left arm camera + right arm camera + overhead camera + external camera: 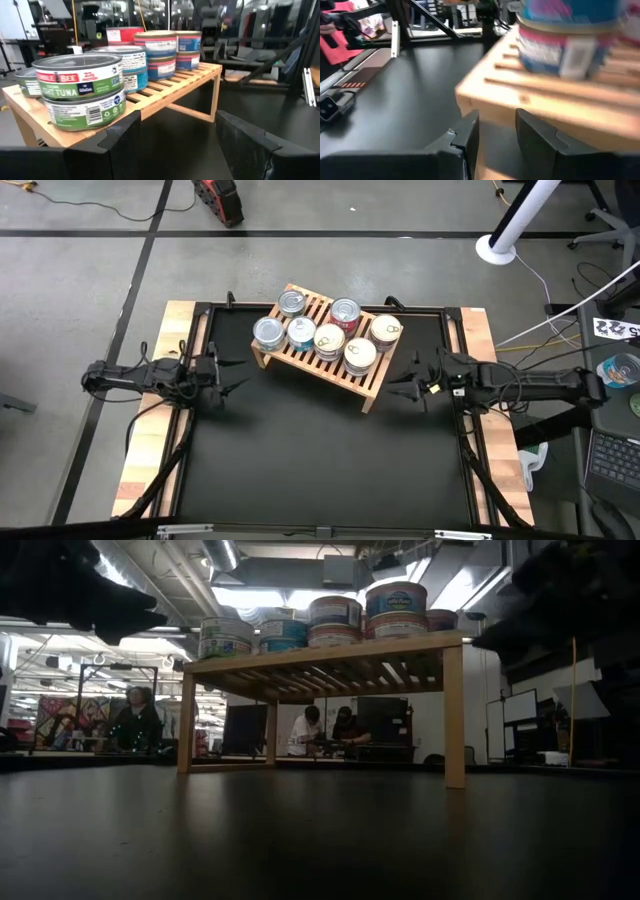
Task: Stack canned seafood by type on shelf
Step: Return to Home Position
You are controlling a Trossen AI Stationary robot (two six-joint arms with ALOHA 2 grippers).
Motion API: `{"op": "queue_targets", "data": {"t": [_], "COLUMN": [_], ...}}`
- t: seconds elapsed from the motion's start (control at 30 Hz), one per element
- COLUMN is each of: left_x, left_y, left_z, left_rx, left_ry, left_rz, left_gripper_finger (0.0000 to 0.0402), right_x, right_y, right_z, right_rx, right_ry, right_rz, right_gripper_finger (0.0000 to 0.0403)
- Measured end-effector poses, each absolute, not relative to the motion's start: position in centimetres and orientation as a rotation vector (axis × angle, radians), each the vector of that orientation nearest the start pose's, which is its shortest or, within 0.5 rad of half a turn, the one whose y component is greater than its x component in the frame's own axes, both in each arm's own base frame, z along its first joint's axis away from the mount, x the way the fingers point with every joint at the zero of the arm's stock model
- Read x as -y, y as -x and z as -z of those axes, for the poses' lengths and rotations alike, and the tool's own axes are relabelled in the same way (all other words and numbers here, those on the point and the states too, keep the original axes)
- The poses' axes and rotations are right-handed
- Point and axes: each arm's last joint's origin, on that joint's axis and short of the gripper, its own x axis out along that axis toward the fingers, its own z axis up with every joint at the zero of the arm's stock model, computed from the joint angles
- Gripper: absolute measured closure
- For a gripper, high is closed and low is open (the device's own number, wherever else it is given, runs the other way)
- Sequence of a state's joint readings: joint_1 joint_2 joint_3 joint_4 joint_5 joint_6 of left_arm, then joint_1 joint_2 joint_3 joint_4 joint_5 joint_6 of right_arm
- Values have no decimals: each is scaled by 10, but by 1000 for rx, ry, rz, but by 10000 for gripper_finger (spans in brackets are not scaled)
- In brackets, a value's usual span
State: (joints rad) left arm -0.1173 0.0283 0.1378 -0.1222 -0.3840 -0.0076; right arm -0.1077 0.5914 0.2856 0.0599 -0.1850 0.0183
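your biggest risk now is the shelf [318, 302] itself: both arms lie low on the table with their tips near it. the right gripper [403, 390] sits just beside the shelf's near-right corner. in its wrist view the wooden edge fills the space ahead of its fingers [467, 132], and a blue-and-pink can [565, 40] stands close to that edge. those fingers are a modest gap apart with nothing between them. if that arm swings toward the rack on its way home, i judge it could clip the leg, shove the light rack and topple a stack. the left gripper [228, 376] is spread wide and empty, near the shelf's left end but apart from it. the two-high green tuna stack [82, 92] stands right at that corner, so a sideways sweep there is your second hazard.

the canned seafood [329, 340] is all up on the slats, with seven tops showing from above and none on the black mat [320, 470]. the mat's near half is open, so draw each arm back and outward, away from the rack, before raising it. the table's wooden borders [150, 440] mark how far outward you can go.
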Motion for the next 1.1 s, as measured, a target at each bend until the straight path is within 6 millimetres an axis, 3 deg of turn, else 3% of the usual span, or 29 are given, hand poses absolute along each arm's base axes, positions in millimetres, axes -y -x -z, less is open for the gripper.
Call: {"op": "queue_targets", "data": {"t": [0.6, 0.8, 1.1], "left_x": [-1, -1, -2], "left_y": [-87, -89, -89], "left_z": [-182, -171, -170], "left_rx": [-89, -143, -147], "left_ry": [26, 30, 45], "left_rz": [-279, -287, -334], "left_gripper_finger": [153, 153, 153], "right_x": [8, 8, 8], "right_y": [-110, -106, -106], "right_z": [-158, -159, -159], "right_rx": [-151, -103, -96], "right_ry": [-85, -116, -116], "right_rz": [-55, -60, -64], "right_gripper_finger": [276, 276, 276]}}
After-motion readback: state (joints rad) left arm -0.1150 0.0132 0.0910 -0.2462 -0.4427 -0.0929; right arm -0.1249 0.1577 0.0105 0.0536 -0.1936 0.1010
